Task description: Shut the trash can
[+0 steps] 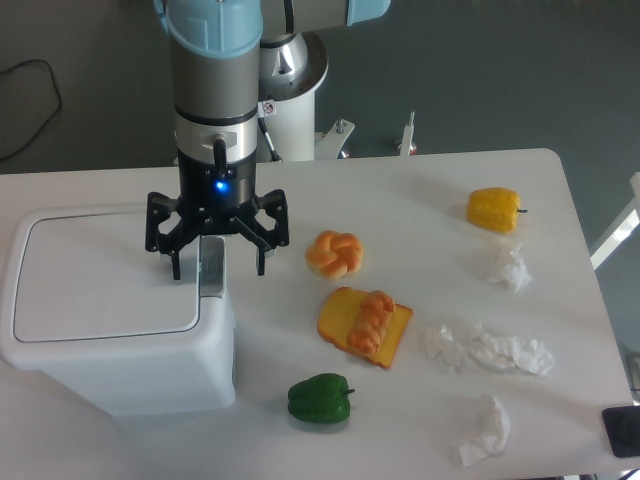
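So the trash can (115, 320) sits at the near left of the table (420, 200), lid lying flat on top. The gripper (218, 272) hangs right above its right edge, over the grey latch tab (211, 272), fingers spread wide and not pinching anything. To the right there's a braided bun (334, 254), then toast (365, 326) with another little pastry on it, and a green pepper (320, 399) nearer. A yellow pepper (494, 209) sits far right, with crumpled tissues (487, 350) scattered below it.
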{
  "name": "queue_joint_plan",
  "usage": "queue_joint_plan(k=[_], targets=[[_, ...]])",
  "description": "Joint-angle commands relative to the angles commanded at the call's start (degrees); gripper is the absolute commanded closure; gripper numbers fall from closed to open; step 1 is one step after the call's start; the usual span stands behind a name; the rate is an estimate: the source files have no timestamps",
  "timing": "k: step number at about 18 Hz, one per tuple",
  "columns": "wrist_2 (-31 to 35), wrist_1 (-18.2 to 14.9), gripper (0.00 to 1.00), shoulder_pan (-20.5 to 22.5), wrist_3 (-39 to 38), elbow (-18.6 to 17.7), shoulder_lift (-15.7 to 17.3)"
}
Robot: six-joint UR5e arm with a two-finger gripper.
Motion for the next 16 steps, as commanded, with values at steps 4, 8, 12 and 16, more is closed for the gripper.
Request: queue_joint_plan(k=[4, 8, 12, 16], targets=[[0.0, 0.1, 0.00, 0.0, 0.0, 0.0, -0.4], [0.0, 0.4, 0.00, 0.0, 0.0, -0.2, -0.6], [0.0, 0.4, 0.00, 0.1, 0.0, 0.1, -0.6], [0.0, 0.5, 0.00, 0.4, -0.1, 1.7, -0.4]])
